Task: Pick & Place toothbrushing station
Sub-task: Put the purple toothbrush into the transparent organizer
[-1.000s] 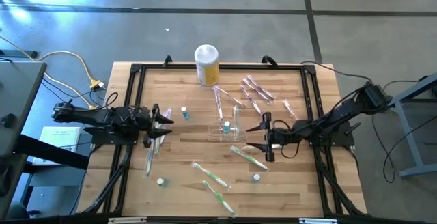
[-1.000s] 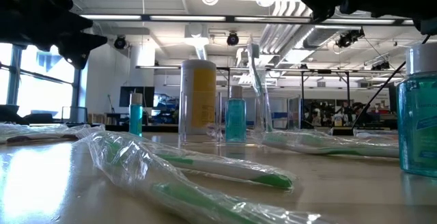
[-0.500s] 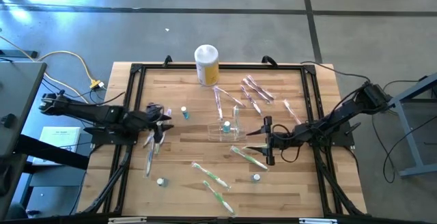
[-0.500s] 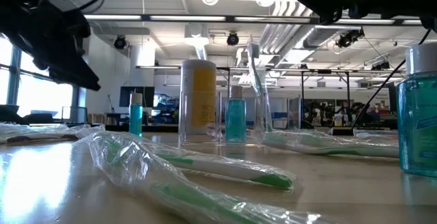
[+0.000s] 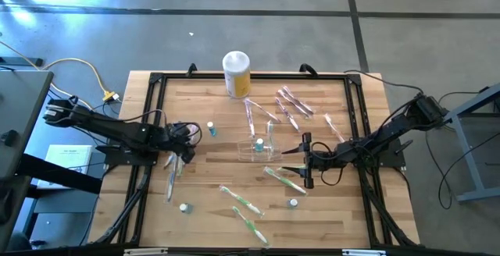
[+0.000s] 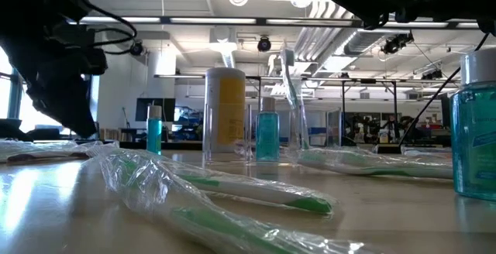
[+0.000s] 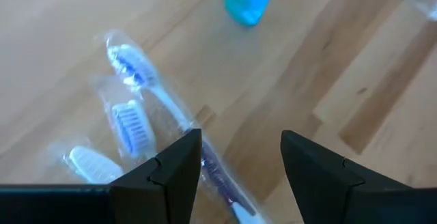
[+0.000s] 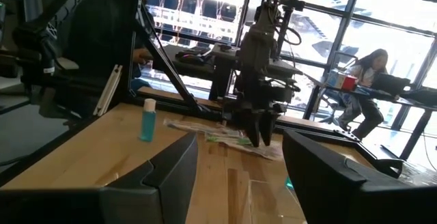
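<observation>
With the clear toothbrushing station (image 5: 258, 148) mid-table, the left gripper (image 7: 237, 161), jaws apart and empty, hangs over wrapped toothbrushes (image 7: 140, 108) left of it, seemingly about to pick one, while the right gripper (image 5: 305, 159), jaws apart, waits just right of it.

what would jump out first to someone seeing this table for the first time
Probably the tall yellow canister with its white lid at the table's far edge, then the wrapped toothbrushes scattered over the wood. In the middle sits the clear plastic holder, with the right end effector open beside it and the left end effector open over more wrapped toothbrushes.
</observation>
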You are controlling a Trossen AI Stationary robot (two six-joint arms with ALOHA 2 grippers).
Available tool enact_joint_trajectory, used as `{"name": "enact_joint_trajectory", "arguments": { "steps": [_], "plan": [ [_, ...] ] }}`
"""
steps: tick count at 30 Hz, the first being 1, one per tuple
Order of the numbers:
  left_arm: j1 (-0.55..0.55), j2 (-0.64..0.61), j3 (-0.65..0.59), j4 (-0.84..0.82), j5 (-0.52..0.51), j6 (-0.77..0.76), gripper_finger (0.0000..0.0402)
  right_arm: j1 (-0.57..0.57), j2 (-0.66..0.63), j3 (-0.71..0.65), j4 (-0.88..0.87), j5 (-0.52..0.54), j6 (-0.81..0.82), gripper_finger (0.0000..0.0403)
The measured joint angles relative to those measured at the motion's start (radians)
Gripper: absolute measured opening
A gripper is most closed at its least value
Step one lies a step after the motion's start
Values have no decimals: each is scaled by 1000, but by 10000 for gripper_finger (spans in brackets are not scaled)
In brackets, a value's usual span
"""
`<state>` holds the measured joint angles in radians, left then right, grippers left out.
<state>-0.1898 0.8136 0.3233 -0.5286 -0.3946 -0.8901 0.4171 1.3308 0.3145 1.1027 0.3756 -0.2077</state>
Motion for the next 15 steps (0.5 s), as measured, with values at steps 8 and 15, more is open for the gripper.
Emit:
{"name": "enact_joint_trajectory", "arguments": {
  "steps": [8,15],
  "plan": [
    [0,63,0,2,-3,-35,197,0,0,0,0,0,3,207],
    [0,80,0,-1,-10,-64,197,0,0,0,-11,-7,29,207]
  ]
}}
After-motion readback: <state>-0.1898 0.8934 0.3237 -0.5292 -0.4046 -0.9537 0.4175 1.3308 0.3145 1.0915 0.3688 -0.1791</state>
